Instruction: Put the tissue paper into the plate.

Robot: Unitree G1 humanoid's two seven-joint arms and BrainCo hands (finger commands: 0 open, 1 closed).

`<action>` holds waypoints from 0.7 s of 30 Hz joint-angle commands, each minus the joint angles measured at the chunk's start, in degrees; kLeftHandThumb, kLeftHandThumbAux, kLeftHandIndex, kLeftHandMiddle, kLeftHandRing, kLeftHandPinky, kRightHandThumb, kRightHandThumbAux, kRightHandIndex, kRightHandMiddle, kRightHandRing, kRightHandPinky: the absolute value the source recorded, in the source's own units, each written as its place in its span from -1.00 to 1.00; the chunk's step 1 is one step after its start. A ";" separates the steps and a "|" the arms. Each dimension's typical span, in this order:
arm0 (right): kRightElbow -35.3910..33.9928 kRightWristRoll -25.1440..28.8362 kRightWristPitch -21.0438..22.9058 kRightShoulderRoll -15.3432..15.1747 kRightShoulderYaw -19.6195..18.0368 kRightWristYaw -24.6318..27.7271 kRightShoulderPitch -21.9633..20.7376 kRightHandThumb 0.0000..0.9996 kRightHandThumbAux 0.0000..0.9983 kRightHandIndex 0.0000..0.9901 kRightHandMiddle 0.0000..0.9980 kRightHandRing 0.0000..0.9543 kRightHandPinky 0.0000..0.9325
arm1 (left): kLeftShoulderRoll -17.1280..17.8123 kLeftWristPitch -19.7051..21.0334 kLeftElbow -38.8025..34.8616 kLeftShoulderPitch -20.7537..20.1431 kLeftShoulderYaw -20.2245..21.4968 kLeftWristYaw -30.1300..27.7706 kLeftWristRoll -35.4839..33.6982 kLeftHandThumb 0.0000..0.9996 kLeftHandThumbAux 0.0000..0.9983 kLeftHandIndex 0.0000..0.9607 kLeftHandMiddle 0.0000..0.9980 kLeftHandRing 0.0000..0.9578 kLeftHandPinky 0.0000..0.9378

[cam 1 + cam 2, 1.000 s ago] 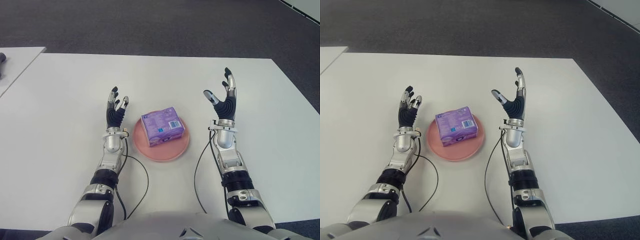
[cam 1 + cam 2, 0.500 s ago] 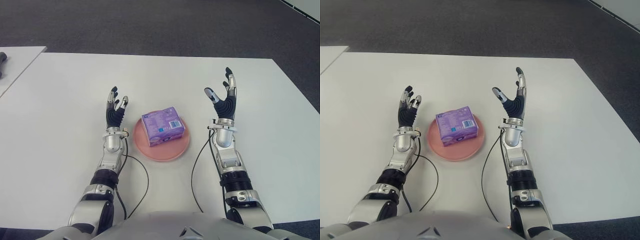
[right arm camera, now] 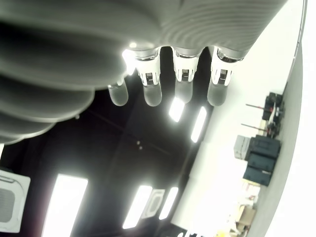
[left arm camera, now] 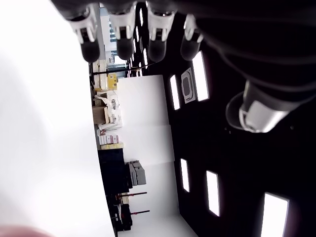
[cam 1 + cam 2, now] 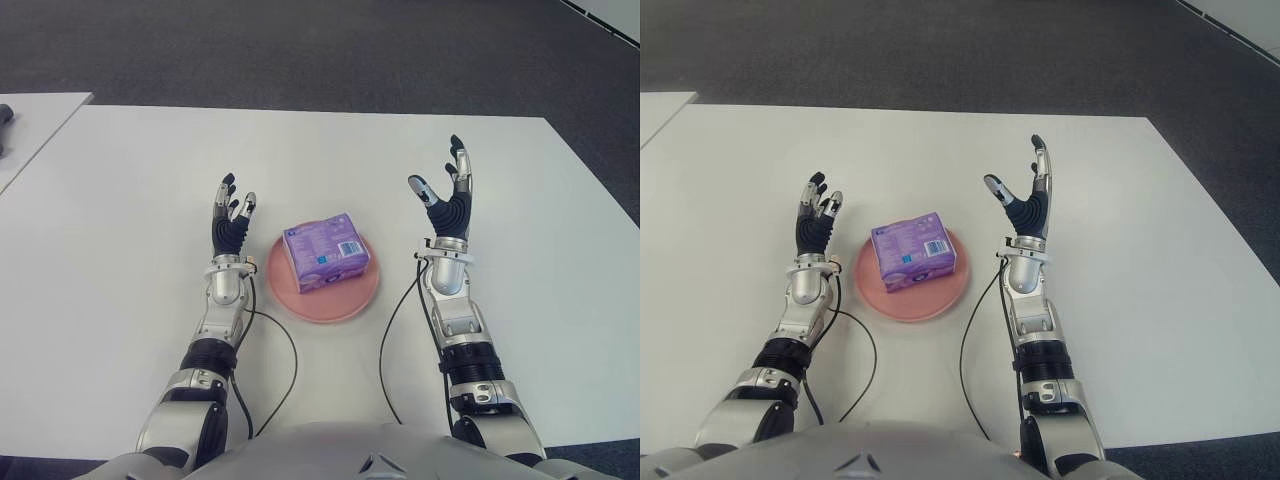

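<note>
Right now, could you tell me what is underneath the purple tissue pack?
The tissue pack sits on the pink plate, whose rim shows all round it. The plate's middle is covered by the pack. Both hands, left hand and right hand, are open beside it.

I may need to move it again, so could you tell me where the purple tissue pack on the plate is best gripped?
Probably across its two long side faces, coming down from above. The tissue pack lies flat on the pink plate, slightly turned, its top face unobstructed. The open left hand and right hand flank it.
</note>
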 commanded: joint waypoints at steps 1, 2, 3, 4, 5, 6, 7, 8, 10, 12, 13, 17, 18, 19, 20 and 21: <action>-0.11 -0.71 1.17 0.36 0.18 0.20 1.08 -0.98 -0.25 -1.00 -1.00 -1.00 -1.00 | 0.16 0.45 -0.14 1.00 -0.25 -0.59 0.08 -1.00 -0.05 -1.00 -1.00 -1.00 -1.00; -0.10 -0.72 1.17 0.37 0.18 0.20 1.08 -0.98 -0.25 -1.00 -1.00 -1.00 -1.00 | 0.15 0.46 -0.13 1.00 -0.26 -0.50 0.14 -1.00 -0.05 -1.00 -1.00 -1.00 -1.00; -0.10 -0.75 1.18 0.40 0.19 0.19 1.08 -0.98 -0.25 -1.00 -1.00 -1.00 -1.00 | 0.16 0.47 -0.15 0.99 -0.26 -0.44 0.18 -1.00 -0.05 -1.00 -1.00 -1.00 -1.00; -0.10 -0.77 1.18 0.41 0.19 0.19 1.08 -0.98 -0.25 -1.00 -1.00 -1.00 -1.00 | 0.17 0.54 -0.22 1.01 -0.28 -0.41 0.24 -1.00 -0.05 -1.00 -1.00 -1.00 -1.00; -0.10 -0.78 1.18 0.43 0.19 0.19 1.08 -0.98 -0.25 -1.00 -1.00 -1.00 -1.00 | 0.18 0.59 -0.28 1.02 -0.29 -0.40 0.28 -1.00 -0.05 -1.00 -1.00 -1.00 -1.00; -0.10 -0.80 1.18 0.45 0.19 0.18 1.08 -0.98 -0.25 -1.00 -1.00 -1.00 -1.00 | 0.20 0.62 -0.32 1.03 -0.30 -0.41 0.29 -1.00 -0.05 -1.00 -1.00 -1.00 -1.00; -0.10 -0.82 1.18 0.47 0.19 0.18 1.08 -0.98 -0.25 -1.00 -1.00 -1.00 -1.00 | 0.21 0.66 -0.35 1.03 -0.30 -0.41 0.30 -1.00 -0.05 -1.00 -1.00 -1.00 -1.00; -0.10 -0.84 1.18 0.48 0.18 0.18 1.09 -0.98 -0.25 -1.00 -1.00 -1.00 -1.00 | 0.21 0.69 -0.36 1.02 -0.31 -0.41 0.31 -1.00 -0.05 -1.00 -1.00 -1.00 -1.00; -0.12 -0.90 1.18 0.54 0.19 0.17 1.11 -0.98 -0.25 -1.00 -1.00 -1.00 -1.00 | 0.24 0.70 -0.39 1.02 -0.30 -0.48 0.27 -1.00 -0.05 -1.00 -1.00 -1.00 -1.00; -0.16 -0.96 1.18 0.59 0.17 0.18 1.14 -0.98 -0.25 -1.00 -1.00 -1.00 -1.00 | 0.25 0.60 -0.41 1.01 -0.30 -0.59 0.20 -1.00 -0.05 -1.00 -1.00 -1.00 -1.00; -0.18 -0.98 1.18 0.61 0.15 0.19 1.16 -0.98 -0.25 -1.00 -1.00 -1.00 -1.00 | 0.23 0.59 -0.46 1.01 -0.30 -0.60 0.18 -1.00 -0.05 -1.00 -1.00 -1.00 -1.00; 12.97 5.75 8.78 2.93 -1.18 7.28 0.73 -0.93 -0.22 -1.00 -1.00 -1.00 -1.00 | 0.17 0.90 -0.86 1.12 -0.31 -0.48 0.24 -1.00 -0.06 -1.00 -1.00 -1.00 -1.00; 17.55 7.82 10.21 3.38 -1.63 9.43 0.69 -0.90 -0.20 -1.00 -1.00 -1.00 -1.00 | 0.15 0.96 -0.97 1.18 -0.33 -0.51 0.23 -1.00 -0.06 -1.00 -1.00 -1.00 -1.00; 20.15 8.92 10.70 3.55 -1.90 10.59 0.64 -0.87 -0.19 -1.00 -1.00 -1.00 -1.00 | 0.13 1.00 -1.04 1.21 -0.35 -0.54 0.22 -1.00 -0.06 -1.00 -1.00 -1.00 -1.00; 22.17 9.25 9.87 3.23 -2.19 11.16 0.42 -0.87 -0.18 -1.00 -1.00 -1.00 -1.00 | 0.12 1.05 -1.15 1.26 -0.35 -0.56 0.21 -1.00 -0.05 -1.00 -1.00 -1.00 -1.00; 23.67 9.51 9.29 2.99 -2.40 11.59 0.19 -0.85 -0.18 -1.00 -1.00 -1.00 -1.00 | 0.11 1.08 -1.25 1.30 -0.35 -0.57 0.20 -1.00 -0.05 -1.00 -1.00 -1.00 -1.00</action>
